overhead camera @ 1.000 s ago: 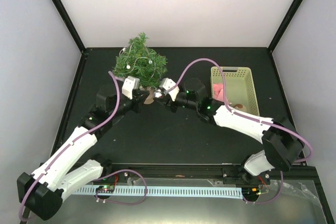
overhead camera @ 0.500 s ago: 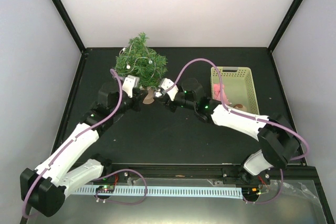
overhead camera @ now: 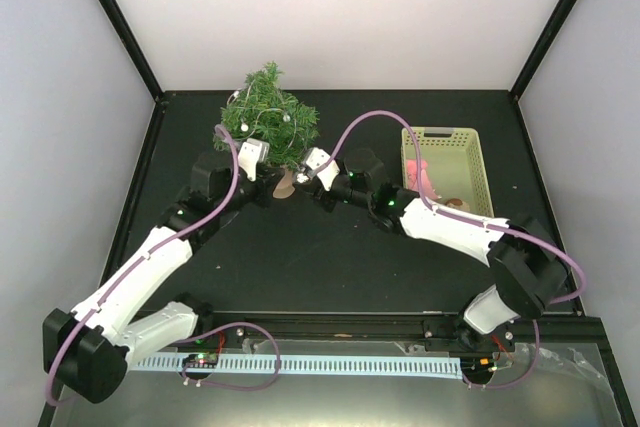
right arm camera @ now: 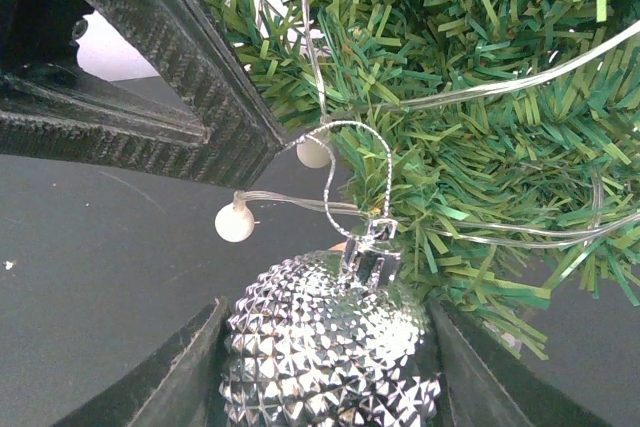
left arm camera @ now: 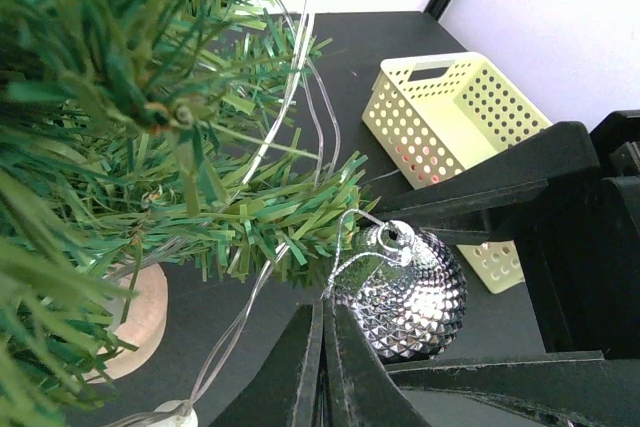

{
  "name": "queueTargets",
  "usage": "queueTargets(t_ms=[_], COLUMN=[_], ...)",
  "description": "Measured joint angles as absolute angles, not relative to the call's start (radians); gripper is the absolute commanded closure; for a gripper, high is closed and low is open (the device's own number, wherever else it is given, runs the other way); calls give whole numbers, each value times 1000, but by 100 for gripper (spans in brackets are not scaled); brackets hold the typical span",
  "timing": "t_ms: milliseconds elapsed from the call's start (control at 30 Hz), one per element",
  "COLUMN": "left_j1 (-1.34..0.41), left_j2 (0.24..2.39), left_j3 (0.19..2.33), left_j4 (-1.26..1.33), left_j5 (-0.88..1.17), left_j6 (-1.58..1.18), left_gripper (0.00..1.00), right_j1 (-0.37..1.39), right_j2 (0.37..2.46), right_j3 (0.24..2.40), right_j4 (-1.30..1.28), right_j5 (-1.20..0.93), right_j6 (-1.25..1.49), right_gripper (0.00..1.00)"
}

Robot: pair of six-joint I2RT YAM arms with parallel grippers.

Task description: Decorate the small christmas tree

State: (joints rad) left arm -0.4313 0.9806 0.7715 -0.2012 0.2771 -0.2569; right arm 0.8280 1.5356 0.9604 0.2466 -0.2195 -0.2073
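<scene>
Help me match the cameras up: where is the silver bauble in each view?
Top view: bauble, a tiny glint at the foot of the tree.
Left wrist: bauble lower centre-right, below the needles.
Right wrist: bauble bottom centre, between the fingers of the right pincer.
Shared landmark: the green tree, in all three.

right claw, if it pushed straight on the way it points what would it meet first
The right claw, gripping the silver ornament, would probably press it into the lower branches of the small christmas tree just ahead, though depth is unclear.
</scene>
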Motion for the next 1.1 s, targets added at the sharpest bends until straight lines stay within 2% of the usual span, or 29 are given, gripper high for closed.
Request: queueTargets(t_ms=[1100], left_j1=[-431], left_j2=[1065], left_j3=[798], left_j4=[-201], left_j5=[300], left_j6=[-237], left_gripper=[98], right_j1=[828], right_j2=[1575], right_j3=[963], right_j4=[236], right_j5=[-158], right_j6=[-207], right_gripper=[55])
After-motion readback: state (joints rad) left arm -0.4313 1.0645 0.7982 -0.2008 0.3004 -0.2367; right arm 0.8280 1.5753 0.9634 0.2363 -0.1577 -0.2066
